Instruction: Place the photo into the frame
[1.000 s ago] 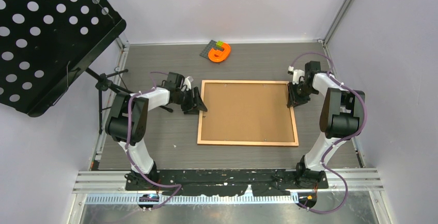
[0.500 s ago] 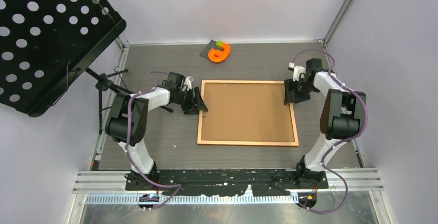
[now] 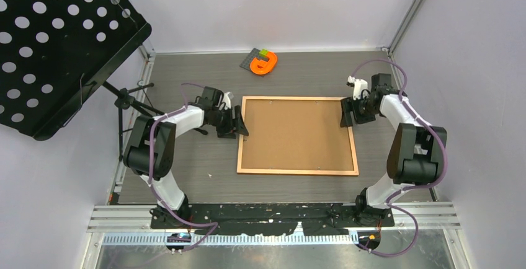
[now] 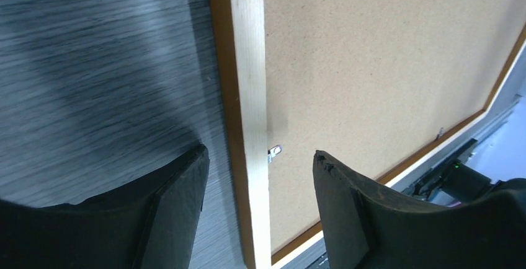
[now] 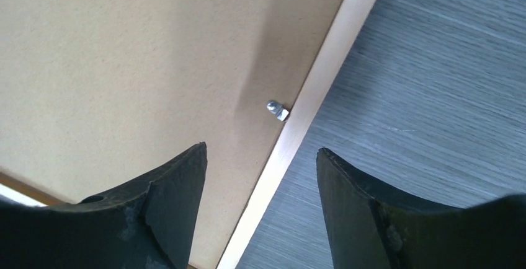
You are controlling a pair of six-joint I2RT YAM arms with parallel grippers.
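the frame (image 3: 298, 171) lies face down in the middle of the desk (image 3: 198, 157), with a brown backing board (image 3: 298, 134) filling its opening. the photo shows in no view, and i cannot tell whether it already sits under the board. face down makes sense, i judge, since the small metal tabs that hold the board are reached from this side.

the left jaws hang over the frame's left rail, about halfway along it. they are wide open with the pale rail between them and nothing gripped. a tab (image 4: 275, 152) sits just inside the rail there. the right jaws hang over the frame's right rail near its far corner, also open and empty, with another tab (image 5: 277, 109) at the board's edge between them. this suggests each arm is tending a tab, but whether to lock or free the board i cannot say.

beyond the frame's far rail lies an orange piece (image 3: 263, 64), and to the frame's left is a black perforated stand (image 3: 56, 39). no brand, label or writing can be read.
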